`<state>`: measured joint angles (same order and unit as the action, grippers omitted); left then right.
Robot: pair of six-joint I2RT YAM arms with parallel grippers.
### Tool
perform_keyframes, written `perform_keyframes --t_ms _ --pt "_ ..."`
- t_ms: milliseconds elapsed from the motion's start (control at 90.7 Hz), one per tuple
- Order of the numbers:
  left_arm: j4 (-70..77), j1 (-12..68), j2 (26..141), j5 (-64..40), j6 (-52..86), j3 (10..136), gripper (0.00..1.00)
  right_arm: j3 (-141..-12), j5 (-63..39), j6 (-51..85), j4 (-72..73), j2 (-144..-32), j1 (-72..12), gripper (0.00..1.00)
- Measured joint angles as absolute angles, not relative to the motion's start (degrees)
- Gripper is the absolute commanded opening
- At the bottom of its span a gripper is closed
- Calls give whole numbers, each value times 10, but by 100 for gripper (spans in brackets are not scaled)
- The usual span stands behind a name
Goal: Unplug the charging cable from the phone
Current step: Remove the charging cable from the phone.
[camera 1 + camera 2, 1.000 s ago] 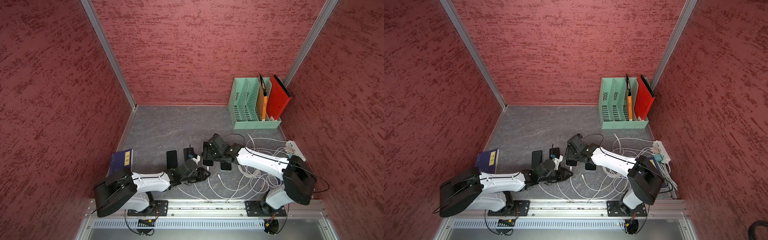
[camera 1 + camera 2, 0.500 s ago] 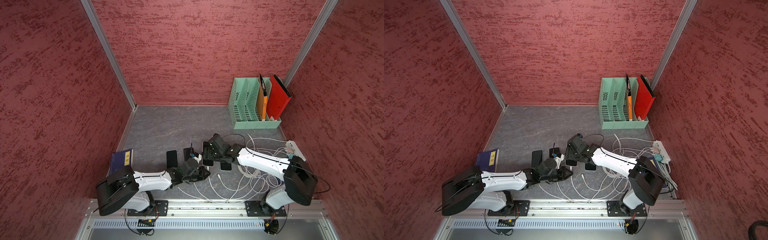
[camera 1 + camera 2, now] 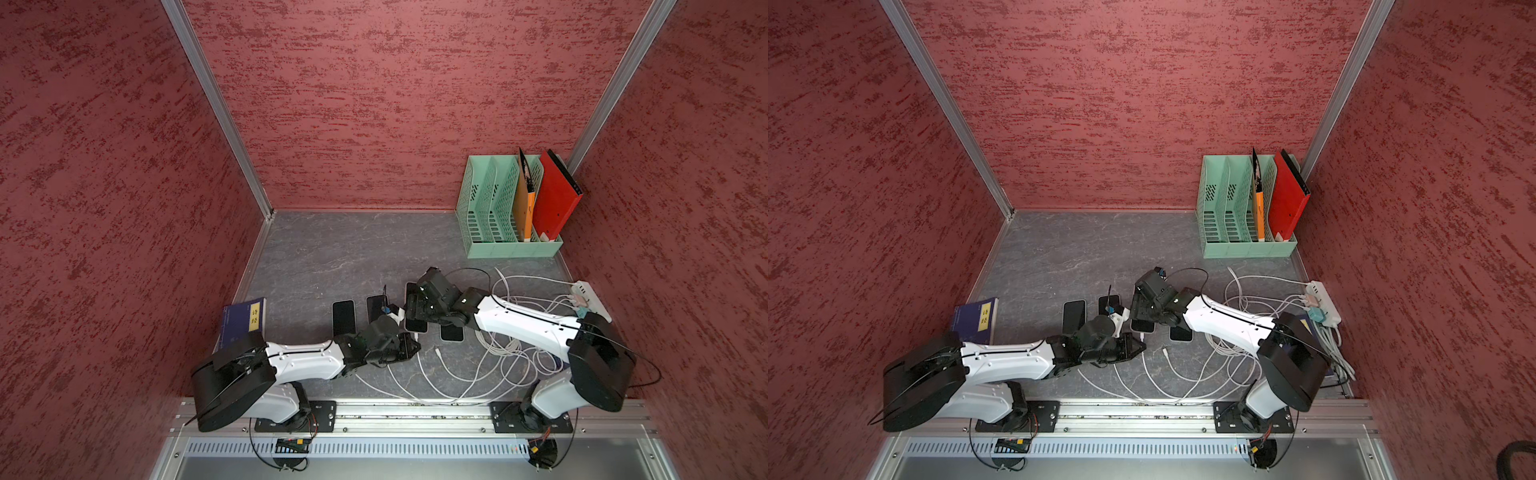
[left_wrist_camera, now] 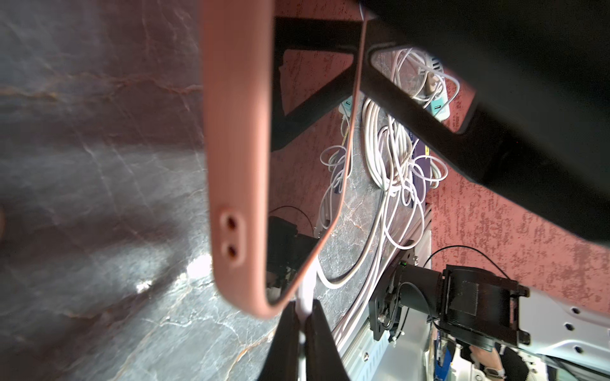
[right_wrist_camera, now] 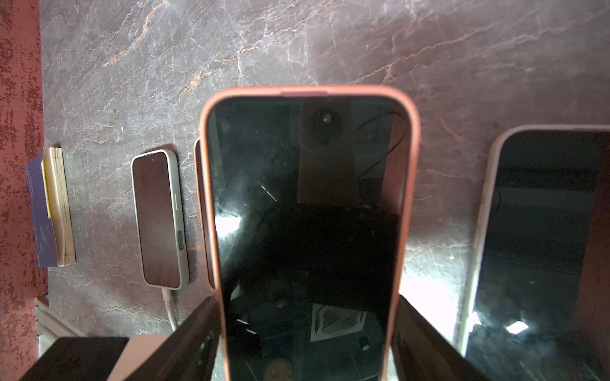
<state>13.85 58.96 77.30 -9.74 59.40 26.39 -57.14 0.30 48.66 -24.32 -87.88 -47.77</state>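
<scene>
The phone has a dark screen and a pink case. My right gripper is shut on its two long sides, with black fingers pressed against the case. In both top views the phone lies low over the table under that gripper. The white charging cable plug meets the bottom edge of the pink case. My left gripper is shut on that plug just below the phone, and shows in a top view as the left gripper.
Other phones lie alongside: one, another and a third. A loose cable end and tangled white cables run to a power strip. A blue book sits left, a green file rack at the back right.
My left jaws have closed onto the white plug at the phone's bottom edge. The right gripper and the phone have stayed where they were.
</scene>
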Motion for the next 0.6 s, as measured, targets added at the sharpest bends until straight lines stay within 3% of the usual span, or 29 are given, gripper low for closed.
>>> perform_keyframes --t_ms 595 --pt "111 599 758 -87 565 274 0 -573 3 487 -247 -872 -463 27"
